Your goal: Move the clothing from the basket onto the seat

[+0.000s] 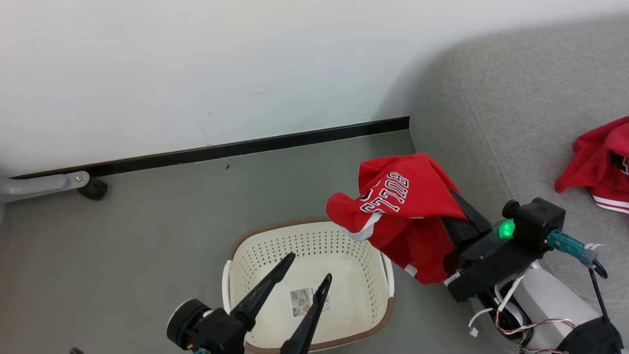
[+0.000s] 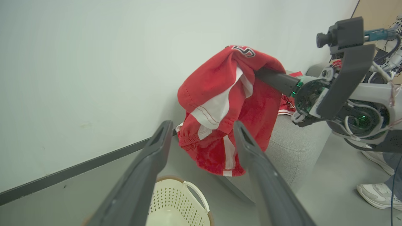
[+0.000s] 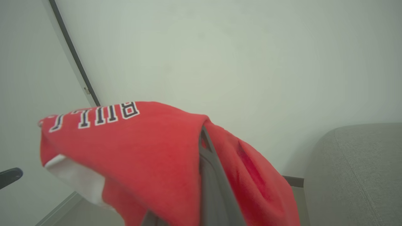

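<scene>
Two red garments logged; room = grey floor [image 1: 172,221], white wall [image 1: 196,73] w/ black skirting [image 1: 245,146] behind the basket [image 1: 314,236], grey seat [image 1: 516,123] to the basket's right. Basket contents: barcode label [image 1: 307,301] on its bottom; the second red garment [image 1: 597,162] lies on the seat, well right of the basket. Above and just right of the basket's right rim the lettered red garment [image 1: 403,211] hangs in air, draped over the right gripper [image 1: 457,206], fingers together and clamped in the cloth, tips hidden; left gripper [image 1: 310,265] over the basket's inside, fingers apart.
</scene>
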Motion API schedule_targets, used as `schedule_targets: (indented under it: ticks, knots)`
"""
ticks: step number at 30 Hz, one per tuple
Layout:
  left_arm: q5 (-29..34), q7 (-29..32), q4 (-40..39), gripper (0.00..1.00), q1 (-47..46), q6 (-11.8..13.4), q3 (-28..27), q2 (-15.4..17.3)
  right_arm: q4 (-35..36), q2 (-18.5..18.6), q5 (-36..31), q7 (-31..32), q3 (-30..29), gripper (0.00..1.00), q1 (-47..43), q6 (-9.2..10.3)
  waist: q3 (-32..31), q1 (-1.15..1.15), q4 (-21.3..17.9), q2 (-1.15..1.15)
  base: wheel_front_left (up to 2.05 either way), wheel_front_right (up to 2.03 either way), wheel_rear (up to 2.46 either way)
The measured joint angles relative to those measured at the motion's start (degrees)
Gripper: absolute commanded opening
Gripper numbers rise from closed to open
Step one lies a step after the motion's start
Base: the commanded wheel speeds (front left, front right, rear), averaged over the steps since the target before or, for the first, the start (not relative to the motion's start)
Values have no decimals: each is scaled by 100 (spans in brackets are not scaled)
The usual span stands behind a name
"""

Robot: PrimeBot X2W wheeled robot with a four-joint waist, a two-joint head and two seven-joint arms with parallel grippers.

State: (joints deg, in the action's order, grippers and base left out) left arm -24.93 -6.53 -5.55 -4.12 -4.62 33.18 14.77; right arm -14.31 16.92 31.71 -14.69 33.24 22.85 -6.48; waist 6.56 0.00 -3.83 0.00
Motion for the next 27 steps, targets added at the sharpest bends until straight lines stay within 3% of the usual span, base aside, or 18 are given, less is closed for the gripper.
schedule_targets:
  ticks: [9,27]
  knots:
    - [63,-245,-42,100,121,0,24,29,152,65,-59,0,-280,0,-30,99,16,0,-434,0,0,0,0]
    - [185,-417,-215,100,116,-52,157,63,453,219,-303,0,-656,0,-117,102,41,0,-1466,0,0,0,0]
